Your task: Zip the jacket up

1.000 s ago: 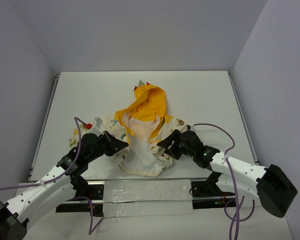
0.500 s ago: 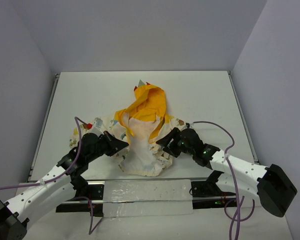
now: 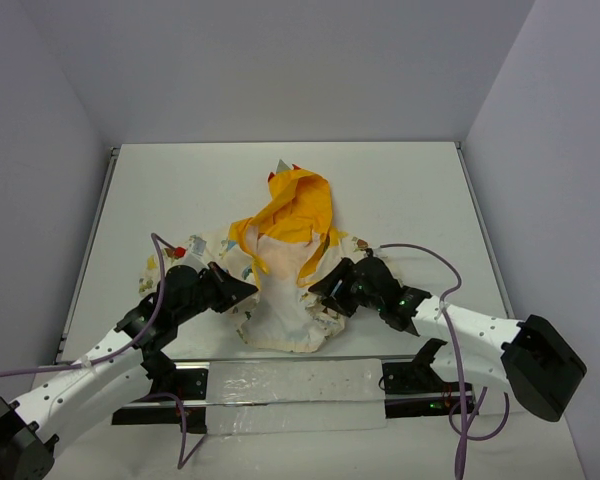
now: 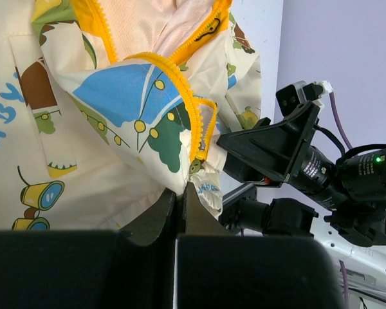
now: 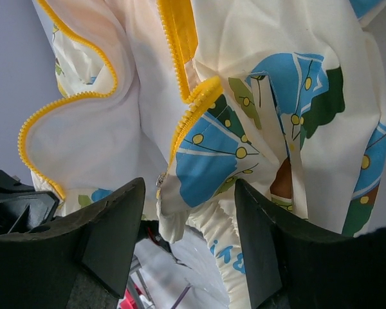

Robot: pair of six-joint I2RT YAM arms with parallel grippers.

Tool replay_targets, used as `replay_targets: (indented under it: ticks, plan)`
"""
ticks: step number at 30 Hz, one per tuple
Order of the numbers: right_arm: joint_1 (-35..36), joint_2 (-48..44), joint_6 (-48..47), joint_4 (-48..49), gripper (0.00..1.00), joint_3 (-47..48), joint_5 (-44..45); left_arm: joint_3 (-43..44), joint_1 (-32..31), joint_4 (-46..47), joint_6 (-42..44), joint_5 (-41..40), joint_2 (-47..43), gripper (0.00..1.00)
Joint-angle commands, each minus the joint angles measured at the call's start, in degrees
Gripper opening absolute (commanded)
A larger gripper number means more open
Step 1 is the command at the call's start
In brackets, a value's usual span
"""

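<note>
The jacket [image 3: 280, 312] lies open at the table's middle, cream with cartoon prints, and its yellow-orange hood [image 3: 295, 205] points to the far side. My left gripper [image 3: 248, 289] is shut on the jacket's left front panel at the bottom hem [image 4: 202, 183], right beside the yellow zipper teeth [image 4: 180, 84]. My right gripper [image 3: 318, 286] is open. Its fingers [image 5: 116, 225] straddle the right panel's bottom corner [image 5: 209, 164] without touching it, with the zipper end [image 5: 193, 109] just above. The right gripper also shows in the left wrist view [image 4: 276, 145], close to the hem.
A clear plastic strip [image 3: 295, 395] lies along the near edge between the arm bases. Purple cables [image 3: 430, 255] loop beside both arms. Grey walls close off the white table [image 3: 400, 190] at the back and sides.
My right gripper has crept a little left toward the jacket's bottom hem. The left gripper and the jacket have not visibly moved.
</note>
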Motion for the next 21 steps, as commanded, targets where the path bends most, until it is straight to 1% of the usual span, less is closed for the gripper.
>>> replay_targets:
  ticks: [1,10,18,20,21]
  plan:
    - [0.6,0.9,0.6,3.5,0.64,2.2,0.0,1.0,-0.1,2.6,1.2,-0.1,0.2,0.00]
    - [1.4,2.9,0.4,5.2,0.62,3.0,-0.9,0.0,-0.1,3.8,0.7,0.0,0.2,0.00]
    - [1.9,4.2,0.9,6.3,0.56,2.5,-1.2,0.0,-0.1,3.5,1.0,0.1,-0.1,0.00]
    - [2.1,4.3,0.4,5.8,0.57,2.7,-1.3,-0.1,-0.2,3.1,0.9,0.1,-0.6,0.00]
    - [2.4,4.1,-0.1,4.7,0.60,3.2,-0.5,-0.2,-0.1,3.1,0.9,0.0,-0.8,0.00]
